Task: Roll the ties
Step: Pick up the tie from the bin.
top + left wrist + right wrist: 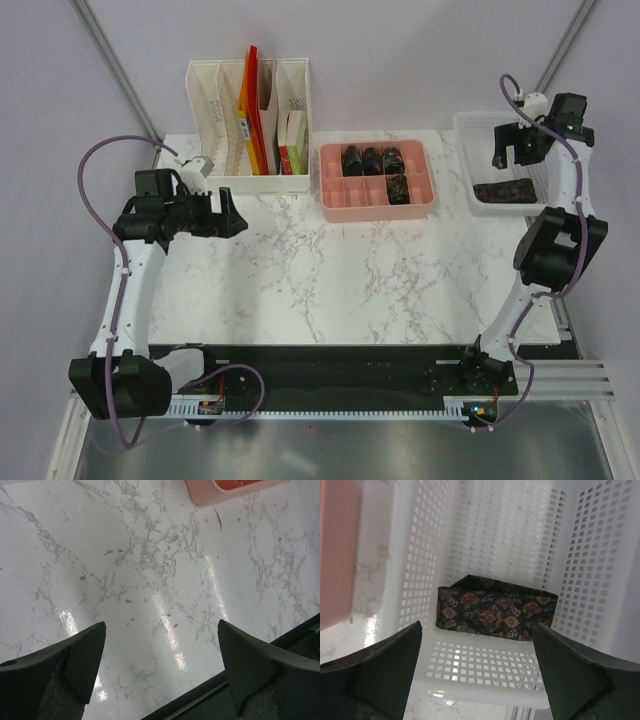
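A dark folded tie with a reddish floral pattern lies flat in the white perforated basket at the back right; the top view shows this tie too. My right gripper hovers open above the inside of the basket, clear of the tie, seen from above as the right gripper. Several rolled ties sit in the pink tray. My left gripper is open over bare marble at the left, nothing between its fingers.
A white file organiser with red, orange and green folders stands at the back left. The pink tray's corner shows at the top of the left wrist view. The table's dark front rail runs between the arm bases.
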`<state>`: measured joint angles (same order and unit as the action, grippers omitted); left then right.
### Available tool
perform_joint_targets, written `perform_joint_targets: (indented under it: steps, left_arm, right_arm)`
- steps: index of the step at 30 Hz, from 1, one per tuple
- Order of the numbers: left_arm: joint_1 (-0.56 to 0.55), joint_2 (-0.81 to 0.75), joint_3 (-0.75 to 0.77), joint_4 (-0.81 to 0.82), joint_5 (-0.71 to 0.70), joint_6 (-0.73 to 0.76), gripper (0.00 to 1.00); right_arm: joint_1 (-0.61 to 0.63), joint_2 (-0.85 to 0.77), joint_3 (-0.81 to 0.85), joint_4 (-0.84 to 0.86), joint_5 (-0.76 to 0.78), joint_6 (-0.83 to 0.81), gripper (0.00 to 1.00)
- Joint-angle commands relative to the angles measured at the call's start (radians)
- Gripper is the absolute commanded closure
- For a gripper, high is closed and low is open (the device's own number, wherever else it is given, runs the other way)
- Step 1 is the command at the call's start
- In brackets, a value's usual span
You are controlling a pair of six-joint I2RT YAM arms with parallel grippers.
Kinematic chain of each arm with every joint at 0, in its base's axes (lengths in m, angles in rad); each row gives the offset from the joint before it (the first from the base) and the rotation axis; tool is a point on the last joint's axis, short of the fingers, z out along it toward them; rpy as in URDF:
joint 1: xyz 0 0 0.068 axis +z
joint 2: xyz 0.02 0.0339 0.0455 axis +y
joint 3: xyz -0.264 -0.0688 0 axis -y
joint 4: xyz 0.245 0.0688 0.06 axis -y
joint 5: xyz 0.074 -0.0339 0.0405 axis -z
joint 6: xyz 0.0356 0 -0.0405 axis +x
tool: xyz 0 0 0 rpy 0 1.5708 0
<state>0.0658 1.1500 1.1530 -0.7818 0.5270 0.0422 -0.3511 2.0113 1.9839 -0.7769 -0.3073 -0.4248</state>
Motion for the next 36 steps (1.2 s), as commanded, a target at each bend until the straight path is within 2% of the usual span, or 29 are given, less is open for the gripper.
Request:
perform_joint_targets:
  steps: [1,9,15,18,19,21,22,24,25,27,36]
  left_arm:
    - [0.002,-0.003,0.004,0.024,0.021,-0.018,0.00]
    - [0.002,-0.021,-0.032,0.027,0.008,0.013,0.00]
    - [0.000,-0.016,-0.027,0.027,0.005,0.012,0.00]
    - [0.000,-0.007,-0.019,0.027,-0.007,0.012,0.00]
    - [0.000,-0.004,-0.018,0.026,-0.015,0.012,0.00]
    - [0.002,0.002,-0.010,0.027,-0.016,0.008,0.00]
    - [0.002,0.002,-0.009,0.026,-0.010,0.007,0.00]
    - [0.002,0.004,-0.003,0.027,-0.004,0.002,0.00]
    - [0.002,0.004,0.001,0.027,-0.002,-0.001,0.00]
    - [0.000,0.005,0.008,0.027,-0.002,-0.004,0.00]
    - [0.000,-0.010,0.017,0.029,0.011,-0.002,0.00]
  right_arm:
    - [0.000,0.118,0.070,-0.024,0.054,-0.095,0.02]
    - [-0.005,0.300,0.133,-0.010,0.143,-0.190,0.02]
    - [-0.011,0.372,0.104,-0.012,0.126,-0.221,0.02]
    - [-0.011,0.385,0.072,-0.030,0.090,-0.258,0.13]
    - [-0.011,0.386,0.067,-0.035,0.067,-0.265,0.24]
    - [-0.014,0.374,0.056,-0.042,0.036,-0.266,0.36]
    - [-0.014,0.369,0.056,-0.045,0.025,-0.266,0.49]
    - [-0.018,0.345,0.062,-0.048,-0.007,-0.266,0.66]
    - [-0.019,0.325,0.073,-0.050,-0.016,-0.264,0.84]
    - [-0.025,0.301,0.087,-0.048,-0.047,-0.247,1.00]
    - [-0.112,0.103,0.214,-0.029,-0.283,-0.034,1.00]
